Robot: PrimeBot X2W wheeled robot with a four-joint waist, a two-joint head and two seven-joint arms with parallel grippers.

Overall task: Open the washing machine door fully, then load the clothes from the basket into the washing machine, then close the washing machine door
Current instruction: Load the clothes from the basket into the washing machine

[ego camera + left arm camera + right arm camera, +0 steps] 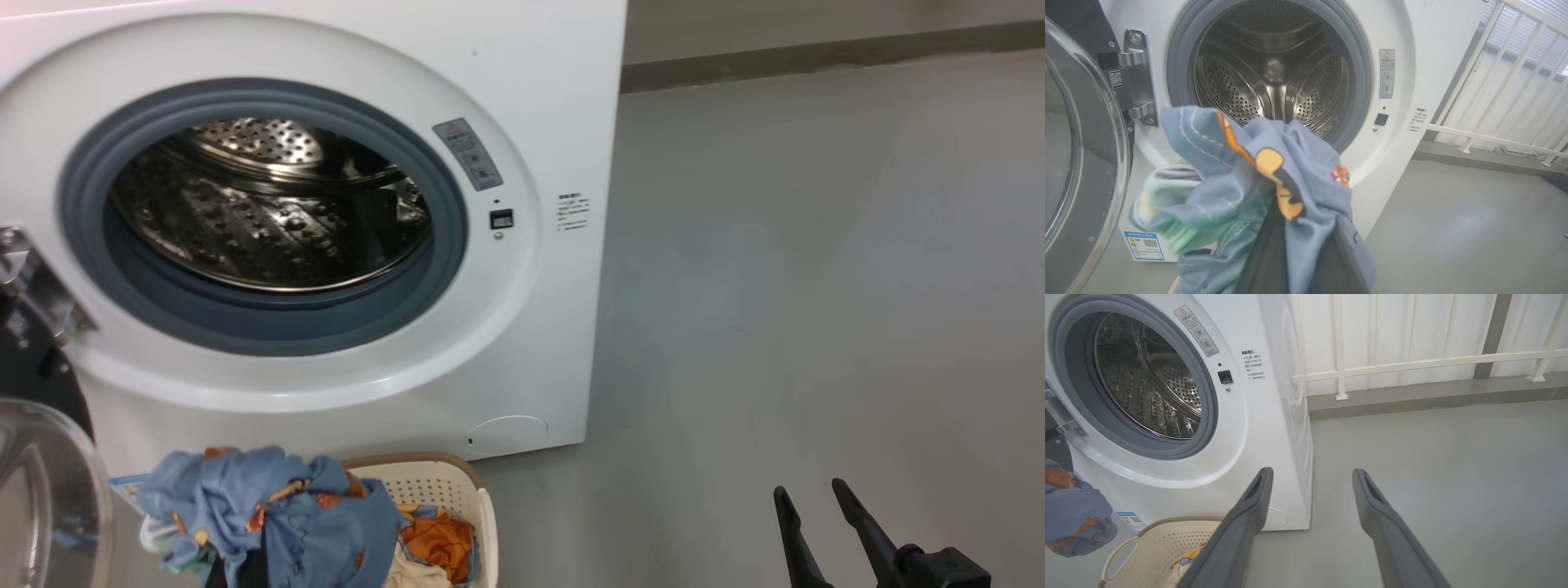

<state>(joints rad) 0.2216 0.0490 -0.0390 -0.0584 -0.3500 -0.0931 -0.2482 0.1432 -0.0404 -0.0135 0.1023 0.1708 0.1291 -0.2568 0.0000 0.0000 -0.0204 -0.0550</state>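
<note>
Two dark fingers of the left gripper (1306, 249) are clamped tight on the light blue garment with orange cartoon prints (1237, 183). It's bunched up in front of the big white front-loading washing machine (531, 98), just below the round opening and above the left end of the small cream perforated plastic basket (482, 498). A cream garment with orange patches (437, 543) lies in that basket, which stands on the grey floor (816, 286) close to the machine. The round glossy black door with clear glass bowl (41, 490) is swung wide open at the left. Over on the right, the right gripper (808, 487) hangs above the floor, fingers spread wide apart
</note>
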